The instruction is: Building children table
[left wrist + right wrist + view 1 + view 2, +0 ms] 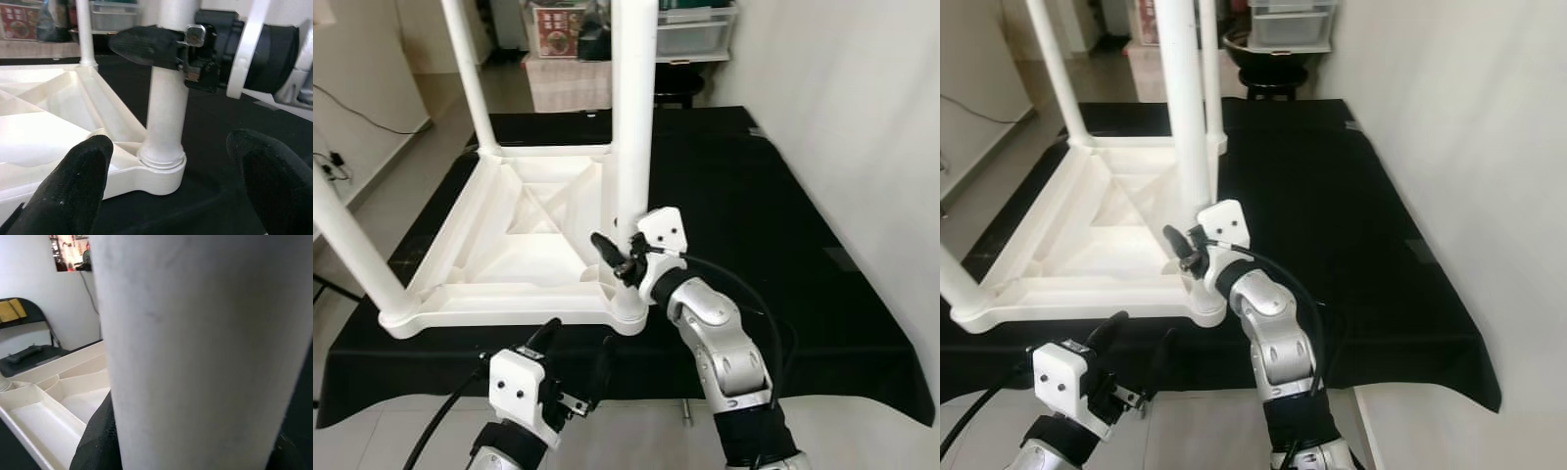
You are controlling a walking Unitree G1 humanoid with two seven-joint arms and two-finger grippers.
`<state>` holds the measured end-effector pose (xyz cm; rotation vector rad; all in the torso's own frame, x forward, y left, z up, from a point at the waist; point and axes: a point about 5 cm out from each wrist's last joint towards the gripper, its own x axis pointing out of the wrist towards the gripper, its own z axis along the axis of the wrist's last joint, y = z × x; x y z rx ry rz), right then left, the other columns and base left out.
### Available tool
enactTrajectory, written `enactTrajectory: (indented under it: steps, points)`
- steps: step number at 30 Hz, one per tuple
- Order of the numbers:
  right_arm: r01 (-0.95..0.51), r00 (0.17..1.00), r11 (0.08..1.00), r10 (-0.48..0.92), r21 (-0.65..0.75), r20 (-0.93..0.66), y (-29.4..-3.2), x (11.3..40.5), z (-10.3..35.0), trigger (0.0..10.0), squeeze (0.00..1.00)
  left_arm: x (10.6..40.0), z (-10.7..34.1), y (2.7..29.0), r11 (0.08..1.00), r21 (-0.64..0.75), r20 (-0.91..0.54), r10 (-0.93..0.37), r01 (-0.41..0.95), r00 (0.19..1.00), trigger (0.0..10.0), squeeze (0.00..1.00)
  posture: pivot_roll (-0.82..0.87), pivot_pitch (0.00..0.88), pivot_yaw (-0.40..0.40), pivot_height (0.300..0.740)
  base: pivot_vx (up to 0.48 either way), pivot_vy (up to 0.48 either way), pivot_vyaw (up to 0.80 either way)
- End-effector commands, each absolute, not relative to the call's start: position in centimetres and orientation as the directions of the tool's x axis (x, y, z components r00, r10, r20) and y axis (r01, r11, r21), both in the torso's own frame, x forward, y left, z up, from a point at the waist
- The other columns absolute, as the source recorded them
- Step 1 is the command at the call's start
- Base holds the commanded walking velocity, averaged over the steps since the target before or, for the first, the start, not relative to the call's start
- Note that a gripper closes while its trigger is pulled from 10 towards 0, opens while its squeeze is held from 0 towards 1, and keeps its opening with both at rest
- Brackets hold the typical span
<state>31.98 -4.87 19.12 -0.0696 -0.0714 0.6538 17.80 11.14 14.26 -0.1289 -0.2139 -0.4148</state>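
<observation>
A: Where's the leg (634,117)?
B: Upright in the near-right socket of the upturned tabletop (509,245), axis vertical. Right gripper (625,257) clamped round it low down.
A: Left gripper (570,354)?
B: Fingers spread, empty, just short of that corner.

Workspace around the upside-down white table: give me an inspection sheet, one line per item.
Surface: black cloth over a work table.
Job's things: table top upside down, legs standing in its corners; near leg seated in its socket.
Clutter: nothing seen on the cloth.
Grippers: right gripper with fingers around the near leg; left gripper open, low, short of the table's edge.
Cables: black cable along the right arm.
Surroundings: white wall, storage box behind.
</observation>
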Motion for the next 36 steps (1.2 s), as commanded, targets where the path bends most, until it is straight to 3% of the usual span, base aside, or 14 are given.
enactTrajectory:
  steps: [1, 4, 5, 7, 8, 12, 14, 15, 19, 25, 26, 27, 28, 36]
  points:
    - [-0.697, 0.716, 0.715, 0.698, -0.064, -0.009, -4.6, 32.7, 18.8, 10.0, 0.56, 17.8, 14.2, 11.2, 0.908, -0.083, 0.230, -0.382, 0.410, 0.895, 10.0, 0.00, -0.02, 0.122, 0.026, 0.740, 0.000, 0.000, 0.00]
    - [-0.739, 0.670, 0.670, 0.742, -0.074, 0.017, -4.4, 32.8, 19.7, 10.0, 0.56, 17.8, 14.2, 11.2, 0.907, -0.085, 0.230, -0.385, 0.413, 0.894, 10.0, 0.00, -0.02, 0.122, 0.026, 0.740, 0.000, 0.000, 0.00]
    - [-0.795, 0.602, 0.602, 0.798, -0.071, 0.031, -4.4, 32.9, 20.4, 10.0, 1.00, 17.8, 14.2, 11.1, 0.906, -0.085, 0.230, -0.388, 0.415, 0.893, 10.0, 0.00, -0.02, 0.122, 0.026, 0.740, 0.000, 0.000, 0.00]
    - [-0.893, 0.440, 0.442, 0.897, -0.089, 0.042, -5.1, 33.2, 21.7, 10.0, 1.00, 17.8, 14.2, 11.1, 0.904, -0.086, 0.231, -0.391, 0.419, 0.891, 10.0, 0.00, -0.01, 0.123, 0.025, 0.740, 0.000, 0.000, 0.00]
    - [-0.893, 0.440, 0.442, 0.897, -0.089, 0.042, -5.1, 33.2, 21.7, 10.0, 1.00, 17.8, 14.2, 11.1, 0.904, -0.086, 0.231, -0.391, 0.419, 0.891, 10.0, 0.00, -0.01, 0.123, 0.025, 0.740, 0.000, 0.000, 0.00]
    - [-0.946, 0.270, 0.260, 0.963, -0.195, -0.024, -6.2, 33.8, 22.5, 10.0, 1.00, 17.7, 14.3, 11.0, 0.904, -0.088, 0.231, -0.390, 0.419, 0.891, 10.0, 0.00, 0.00, 0.126, 0.022, 0.740, 0.000, 0.000, 0.00]
    - [-0.953, 0.245, 0.234, 0.969, -0.194, -0.034, -6.3, 34.0, 22.6, 10.0, 0.95, 17.7, 14.3, 11.0, 0.904, -0.088, 0.232, -0.390, 0.418, 0.891, 10.0, 0.00, 0.00, 0.126, 0.022, 0.740, 0.000, 0.000, 0.00]
    - [-0.961, 0.215, 0.202, 0.975, -0.188, -0.052, -6.4, 34.2, 22.6, 10.0, 0.00, 17.7, 14.3, 11.0, 0.904, -0.088, 0.232, -0.389, 0.418, 0.891, 10.0, 0.00, 0.01, 0.130, 0.020, 0.740, 0.000, 0.000, 0.00]
    - [-0.986, 0.079, 0.056, 0.986, -0.160, -0.144, -6.8, 35.1, 22.2, 10.0, 0.00, 17.4, 14.4, 10.9, 0.905, -0.088, 0.230, -0.389, 0.417, 0.892, 10.0, 0.00, 0.03, 0.140, 0.017, 0.740, 0.000, 0.000, 0.00]
    - [-0.993, 0.053, 0.033, 0.983, -0.117, -0.173, -6.6, 35.7, 21.7, 10.0, 0.00, 17.2, 14.5, 10.9, 0.906, -0.087, 0.227, -0.388, 0.415, 0.893, 10.0, 0.00, 0.03, 0.144, 0.016, 0.740, 0.000, 0.000, 0.00]
    - [-0.993, 0.051, 0.031, 0.983, -0.112, -0.179, -6.6, 35.8, 21.4, 4.0, 0.00, 17.2, 14.5, 10.9, 0.906, -0.087, 0.227, -0.387, 0.414, 0.894, 10.0, 0.00, 0.03, 0.148, 0.017, 0.740, 0.000, 0.000, 0.00]
    - [-0.994, 0.050, 0.030, 0.982, -0.108, -0.182, -6.6, 35.8, 21.2, 4.0, 0.00, 17.1, 14.5, 10.9, 0.906, -0.087, 0.227, -0.386, 0.413, 0.894, 10.0, 0.00, 0.03, 0.148, 0.017, 0.740, 0.000, 0.000, 0.00]
    - [-0.995, 0.056, 0.039, 0.981, -0.097, -0.184, -6.8, 35.9, 21.0, 0.0, 0.00, 17.1, 14.5, 10.8, 0.907, -0.087, 0.226, -0.386, 0.413, 0.894, 10.0, 0.00, 0.03, 0.150, 0.018, 0.740, 0.000, 0.000, 0.00]
    - [-0.998, 0.049, 0.040, 0.984, -0.055, -0.171, -8.1, 36.1, 20.3, 0.0, 0.00, 17.1, 14.5, 10.8, 0.904, -0.091, 0.225, -0.390, 0.417, 0.893, 10.0, 0.00, 0.02, 0.150, 0.028, 0.740, 0.000, 0.000, 0.00]
